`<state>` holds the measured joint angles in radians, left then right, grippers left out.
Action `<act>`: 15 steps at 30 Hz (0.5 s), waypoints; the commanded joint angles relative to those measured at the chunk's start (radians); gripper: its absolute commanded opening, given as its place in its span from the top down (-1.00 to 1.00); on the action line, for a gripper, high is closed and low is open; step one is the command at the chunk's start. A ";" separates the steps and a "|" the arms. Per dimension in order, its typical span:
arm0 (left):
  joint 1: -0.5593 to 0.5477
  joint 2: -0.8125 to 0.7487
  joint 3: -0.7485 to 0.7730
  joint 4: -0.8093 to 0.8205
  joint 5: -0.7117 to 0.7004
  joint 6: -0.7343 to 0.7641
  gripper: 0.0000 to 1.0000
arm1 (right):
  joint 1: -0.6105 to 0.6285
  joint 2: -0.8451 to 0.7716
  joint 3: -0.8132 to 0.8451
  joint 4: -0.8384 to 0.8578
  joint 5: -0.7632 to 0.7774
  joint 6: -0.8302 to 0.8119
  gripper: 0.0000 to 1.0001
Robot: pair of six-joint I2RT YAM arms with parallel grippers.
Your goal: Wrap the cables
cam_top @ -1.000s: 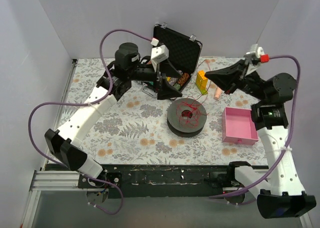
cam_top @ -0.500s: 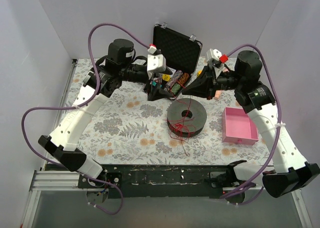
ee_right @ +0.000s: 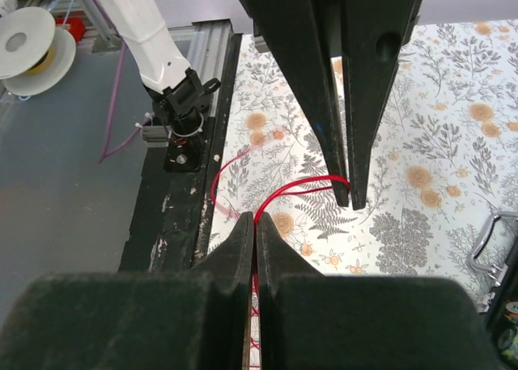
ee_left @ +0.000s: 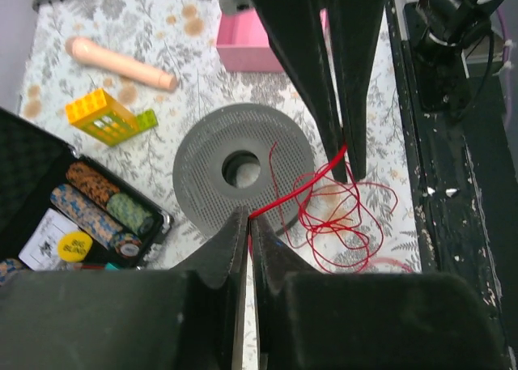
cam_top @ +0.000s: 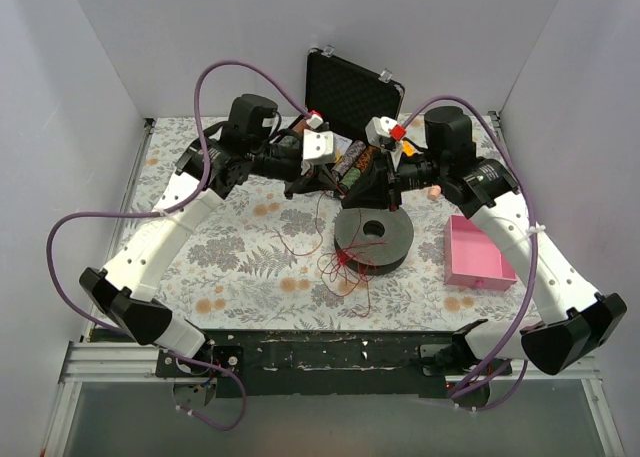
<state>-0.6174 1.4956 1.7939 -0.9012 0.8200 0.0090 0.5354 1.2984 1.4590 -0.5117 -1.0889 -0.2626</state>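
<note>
Your left claw (ee_left: 248,218) is clenching the red wire (ee_left: 301,186) between its tips. Your right claw (ee_right: 254,221) is pinching the same strand, its fingers pressed together on it. The two claws are hovering close together over the far edge of the grey spool (cam_top: 373,239), with a short stretch of wire running between them. The rest is hanging in loose loops in the air below the claws.
</note>
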 commanded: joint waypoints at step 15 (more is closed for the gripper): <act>0.001 -0.066 0.119 0.081 -0.423 -0.291 1.00 | -0.003 -0.220 -0.519 0.194 0.642 0.227 -0.50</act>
<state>-0.6163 1.4891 1.8240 -0.8227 0.4564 -0.2432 0.5343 1.1767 1.1049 -0.4015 -0.6395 -0.1291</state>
